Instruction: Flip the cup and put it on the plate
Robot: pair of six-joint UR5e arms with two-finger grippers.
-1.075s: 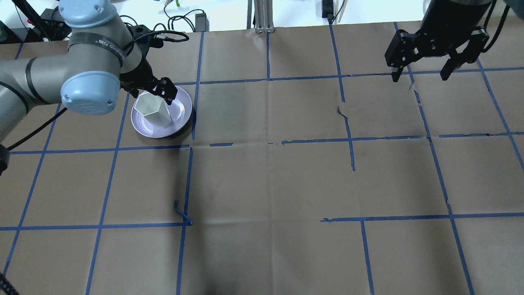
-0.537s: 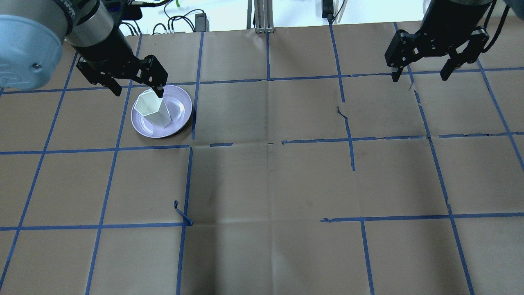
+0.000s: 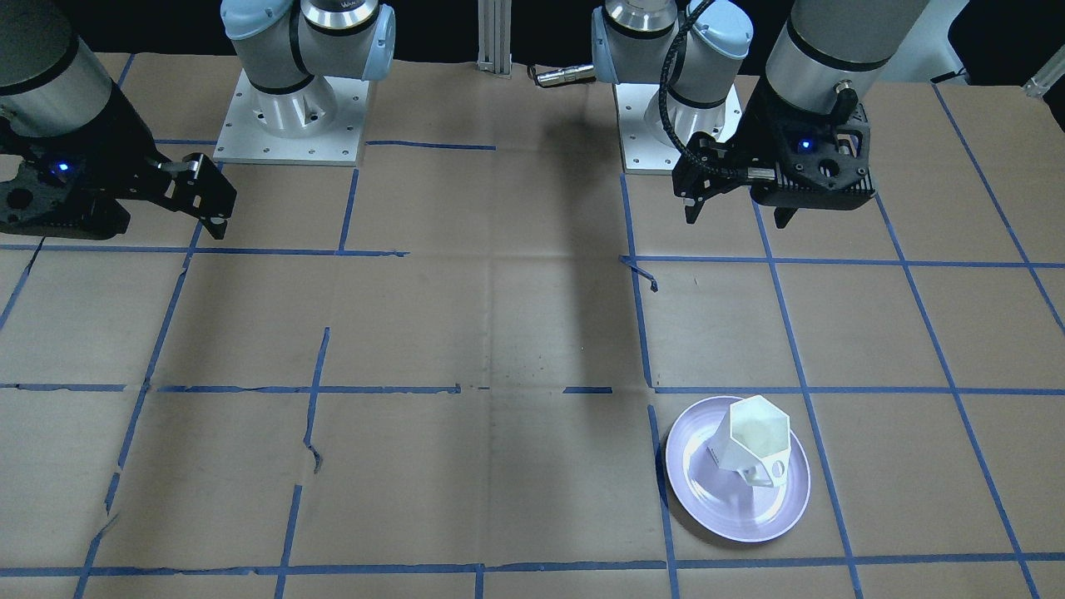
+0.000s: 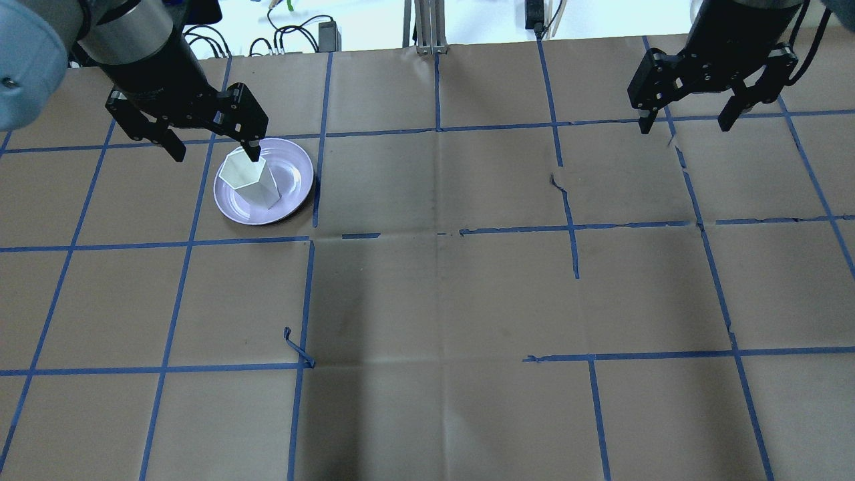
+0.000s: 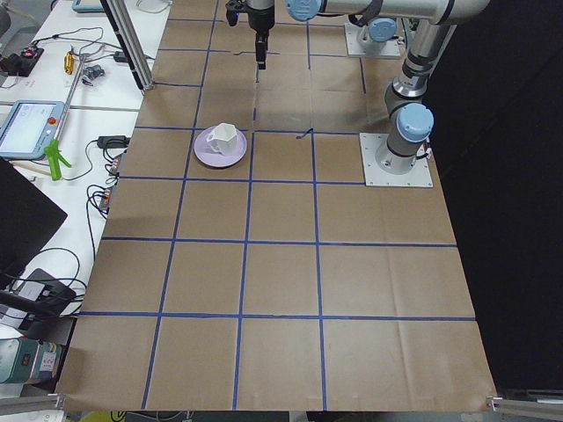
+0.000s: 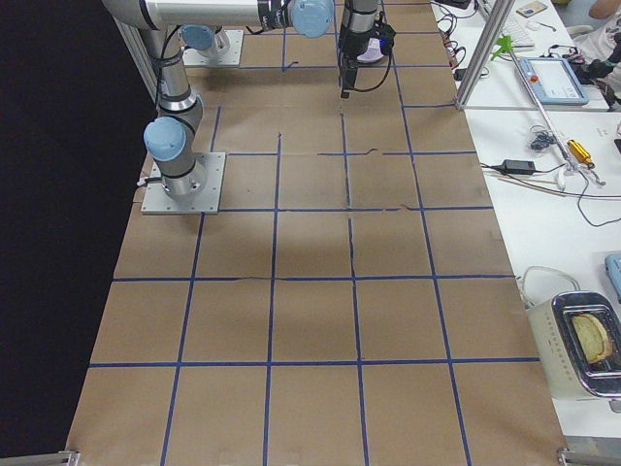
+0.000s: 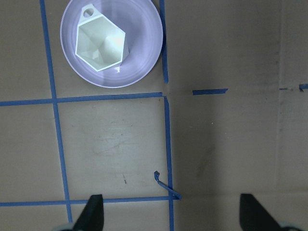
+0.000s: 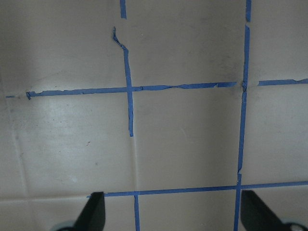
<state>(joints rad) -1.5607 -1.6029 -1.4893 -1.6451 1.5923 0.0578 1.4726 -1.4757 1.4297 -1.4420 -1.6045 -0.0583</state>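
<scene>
The white faceted cup (image 4: 250, 180) stands upright, mouth up, on the pale lavender plate (image 4: 296, 182) at the table's far left. In the front-facing view the cup (image 3: 753, 441) shows its angular handle toward the camera, on the plate (image 3: 707, 491). My left gripper (image 4: 215, 157) is open and empty, raised above the table's left side, clear of the cup. The left wrist view looks down on the cup (image 7: 100, 45) and plate (image 7: 144, 57) between wide-apart fingers (image 7: 94, 214). My right gripper (image 4: 683, 127) is open and empty, raised at the far right.
Brown paper with a blue tape grid (image 4: 437, 230) covers the table. A loose curl of tape (image 4: 297, 347) sticks up at the near left. Cables and a metal post (image 4: 424, 27) lie past the far edge. The arm bases (image 3: 287, 108) stand at the robot's side.
My left gripper has come off the cup's rim, risen and swung back with its fingers spread. The cup stays upright on the plate. The right arm has not moved.
</scene>
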